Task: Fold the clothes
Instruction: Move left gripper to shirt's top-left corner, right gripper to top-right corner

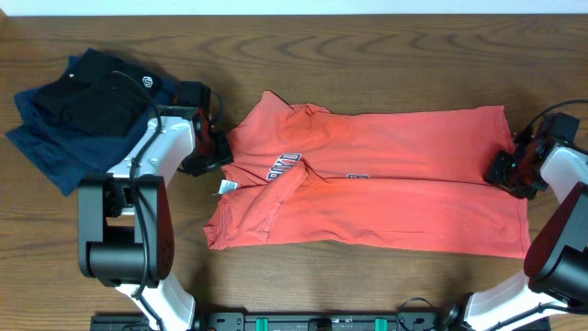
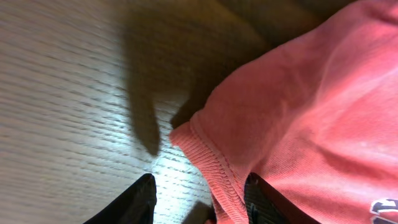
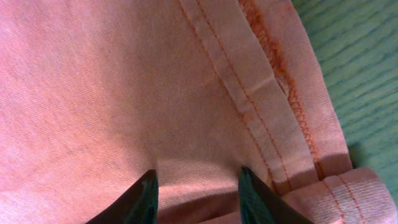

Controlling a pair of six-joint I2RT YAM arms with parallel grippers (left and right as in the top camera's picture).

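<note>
The clothes, a coral-red T-shirt [image 1: 395, 184], lie flat across the middle of the table, folded lengthwise, with dark lettering [image 1: 283, 165] and a small white tag [image 1: 226, 187] near the left end. My left gripper [image 1: 220, 152] sits at the shirt's left edge. In the left wrist view it [image 2: 200, 194] is open, with the ribbed collar edge [image 2: 211, 165] lying loose beside the right finger and bare wood between the fingers. My right gripper [image 1: 503, 168] is at the hem end. There it [image 3: 198, 182] stands open, tips on the cloth [image 3: 124, 93], with a low ridge of fabric between them.
A pile of folded navy and black garments [image 1: 83, 115] with a round white logo lies at the back left, just behind the left arm. The stitched hem [image 3: 249, 93] runs past the right fingers, with wooden table [image 3: 354, 62] beyond it.
</note>
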